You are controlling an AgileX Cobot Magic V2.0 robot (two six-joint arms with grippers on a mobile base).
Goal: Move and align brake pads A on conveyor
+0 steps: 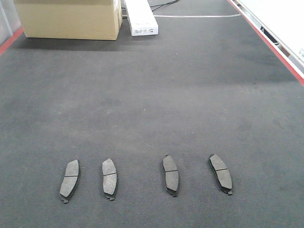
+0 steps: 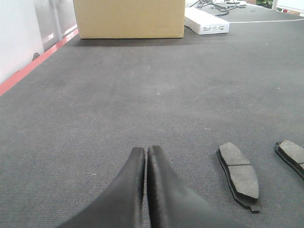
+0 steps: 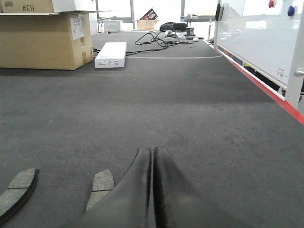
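Several brake pads A lie face up in a row across the near part of the conveyor [image 1: 152, 95], each running lengthwise along the belt. From the left I see one pad [image 1: 70, 180], a second [image 1: 109, 178], a third [image 1: 171, 175] and the rightmost [image 1: 221, 173]. My left gripper [image 2: 145, 149] is shut and empty, well above the belt, with a pad [image 2: 239, 173] to its right and another [image 2: 292, 154] at the frame edge. My right gripper [image 3: 153, 150] is also shut and empty, with a pad [image 3: 100, 186] just left of it and one more [image 3: 18, 192] farther left. Neither gripper shows in the front view.
A cardboard box [image 1: 71, 19] and a flat white box [image 1: 141, 18] stand at the far end of the belt. Red stripes [image 1: 270, 40] run along both sides, with a white side panel [image 3: 256, 42] on the right. Cables [image 3: 156, 38] lie beyond the boxes.
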